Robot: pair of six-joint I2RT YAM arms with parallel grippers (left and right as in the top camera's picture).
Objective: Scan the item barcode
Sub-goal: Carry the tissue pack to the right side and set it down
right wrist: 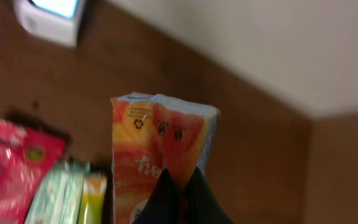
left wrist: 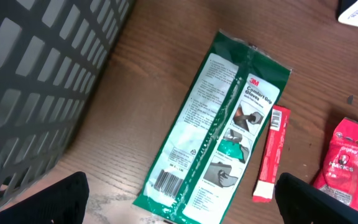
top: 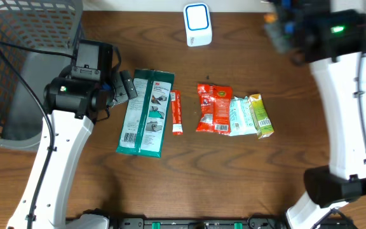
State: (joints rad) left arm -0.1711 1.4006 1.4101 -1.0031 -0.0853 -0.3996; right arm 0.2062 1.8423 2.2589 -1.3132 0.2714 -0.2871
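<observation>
Right wrist view: right gripper point(right wrist: 179, 186) pinches the orange pack point(right wrist: 160, 137) only low down — it may swing, hiding its barcode from the scanner point(right wrist: 50, 17); left gripper point(left wrist: 179, 190) has fingers apart.

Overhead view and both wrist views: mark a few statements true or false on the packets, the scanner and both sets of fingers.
1. The right fingers are shut on the orange-and-red printed carton. True.
2. The left fingers grip the green plastic glove packet. False: they stand open over it, holding nothing.
3. The slim red stick packet lies between the green packet and the red foil pouch. True.
4. The white scanner with a blue screen sits in the grey mesh basket. False: it stands on the brown wooden table.
</observation>
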